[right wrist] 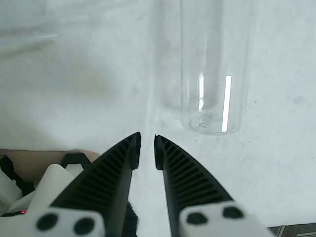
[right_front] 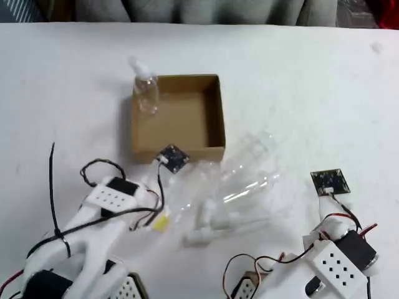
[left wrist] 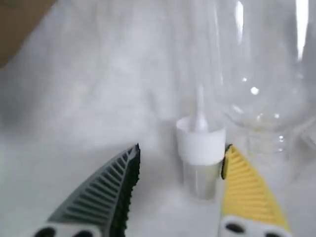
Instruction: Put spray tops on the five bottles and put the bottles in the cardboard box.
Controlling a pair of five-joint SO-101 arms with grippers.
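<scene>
The cardboard box (right_front: 213, 112) stands open at mid-table. One clear bottle with a white spray top (right_front: 145, 90) is upright at the box's far left corner. Several clear bottles (right_front: 249, 171) lie in a heap in front of the box, with loose white spray tops (right_front: 198, 236) beside them. My left gripper (left wrist: 181, 150) is open around a white spray top (left wrist: 200, 143) with a clear cap, which stands close to the yellow finger (left wrist: 244, 182). From above, the left gripper (right_front: 163, 218) is at the heap's left end. My right gripper (right wrist: 146, 138) is shut and holds nothing, just short of the base of a lying clear bottle (right wrist: 212, 64).
The right arm (right_front: 340, 261) sits at the front right, and the left arm (right_front: 93, 230) at the front left with its loose black cables. The white table (right_front: 312, 93) stretches wide to the right of the box and behind it.
</scene>
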